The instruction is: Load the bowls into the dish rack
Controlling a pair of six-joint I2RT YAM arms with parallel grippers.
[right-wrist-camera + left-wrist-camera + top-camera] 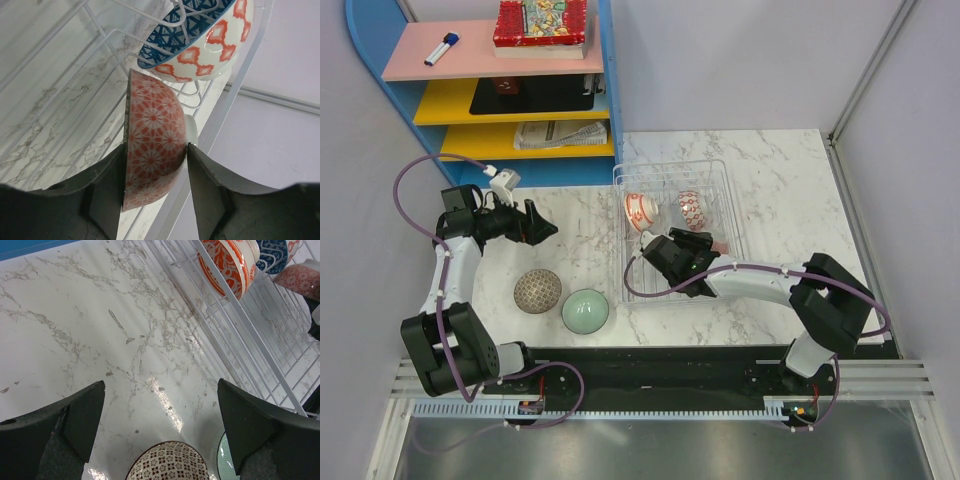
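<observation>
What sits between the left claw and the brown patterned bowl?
Only bare marble tabletop; the top view shows the left gripper and brown lattice bowl apart.

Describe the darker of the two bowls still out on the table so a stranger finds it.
Left of the clear dish rack, two bowls sit on the marble table. Take the left one, the brown lattice bowl: it carries a fine grid pattern, while the pale green bowl beside it is plain.

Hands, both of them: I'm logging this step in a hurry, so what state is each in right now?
Left hand: open, holding nothing.
Right hand: opening around the pink-red floral bowl.
</observation>
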